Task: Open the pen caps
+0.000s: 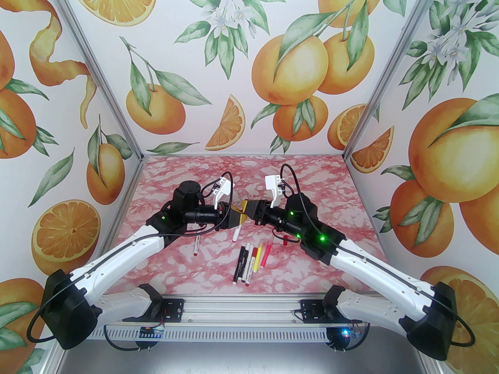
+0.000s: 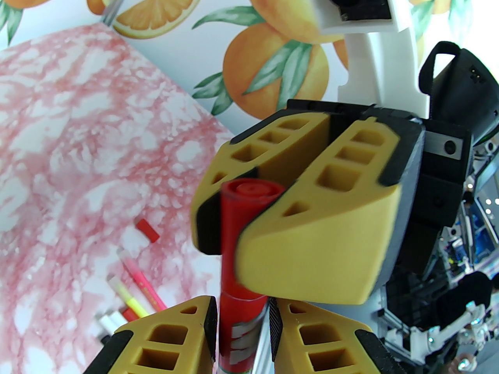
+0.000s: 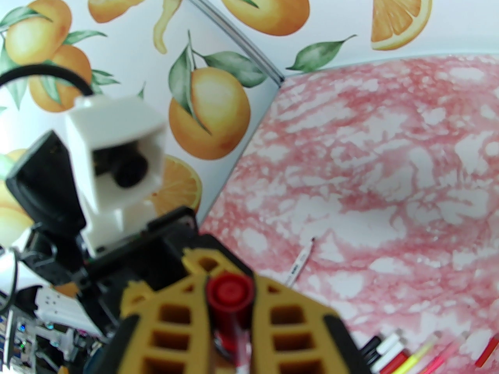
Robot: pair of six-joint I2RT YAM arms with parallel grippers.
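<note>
Above the table's middle, my left gripper (image 1: 236, 219) (image 2: 241, 306) is shut on a pen (image 1: 237, 234) (image 2: 241, 327) with a white barrel and a red upper part; the pen hangs down toward the table. My right gripper (image 1: 247, 209) (image 3: 230, 298) meets it from the right. Its yellow fingers (image 2: 312, 224) are shut on the pen's red cap (image 2: 249, 193) (image 3: 230, 288), which still looks joined to the barrel. A loose red cap (image 1: 285, 241) (image 2: 147, 230) lies on the table under the right arm.
Several pens (image 1: 251, 261) (image 2: 134, 298) lie side by side on the pink marbled table (image 1: 187, 271) near the front, among them a yellow one (image 1: 256, 259) and a pink one (image 1: 266, 254). One more white pen (image 1: 196, 246) (image 3: 299, 267) lies under the left arm. Orange-print walls enclose three sides.
</note>
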